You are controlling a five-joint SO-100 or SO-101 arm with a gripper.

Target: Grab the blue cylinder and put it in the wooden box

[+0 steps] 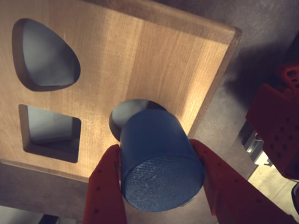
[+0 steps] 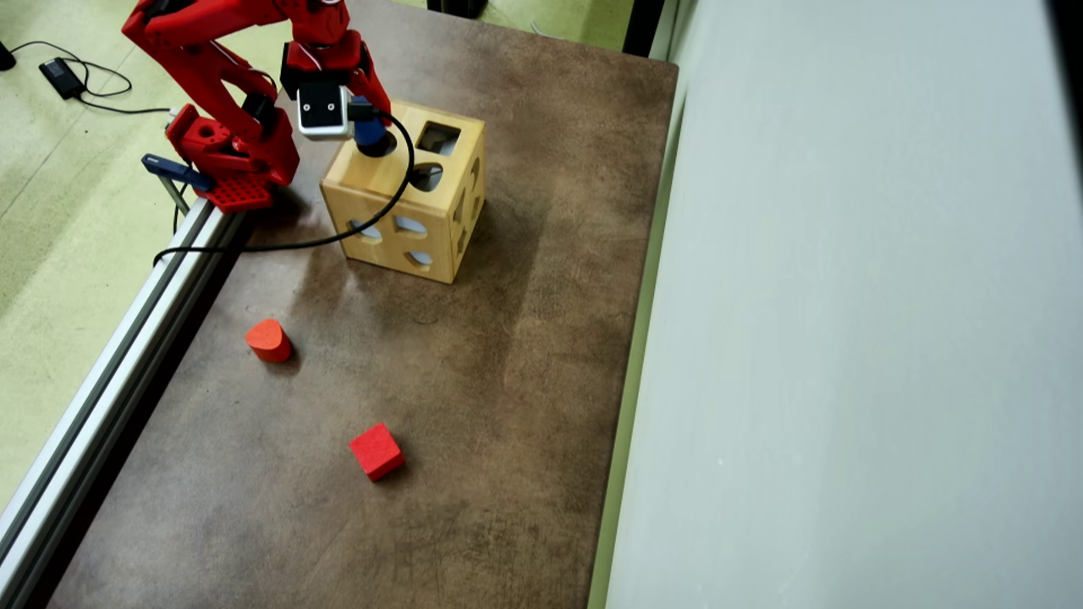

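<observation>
The blue cylinder [image 1: 161, 161] is held between my red fingers [image 1: 106, 186], its far end at the round hole in the top of the wooden box [image 1: 140, 56]. My gripper [image 1: 159, 154] is shut on it. In the overhead view the gripper [image 2: 370, 127] hangs over the left part of the box top [image 2: 440, 182], with the blue cylinder [image 2: 369, 133] poking down into the round hole. The box top also has a square hole [image 1: 51, 130] and a rounded hole [image 1: 46, 56].
A red rounded block [image 2: 269, 340] and a red cube [image 2: 376, 451] lie on the brown table [image 2: 474, 381], in front of the box. The arm's red base [image 2: 233, 156] sits at the table's left edge beside an aluminium rail [image 2: 110, 355]. A black cable [image 2: 338, 237] drapes over the box.
</observation>
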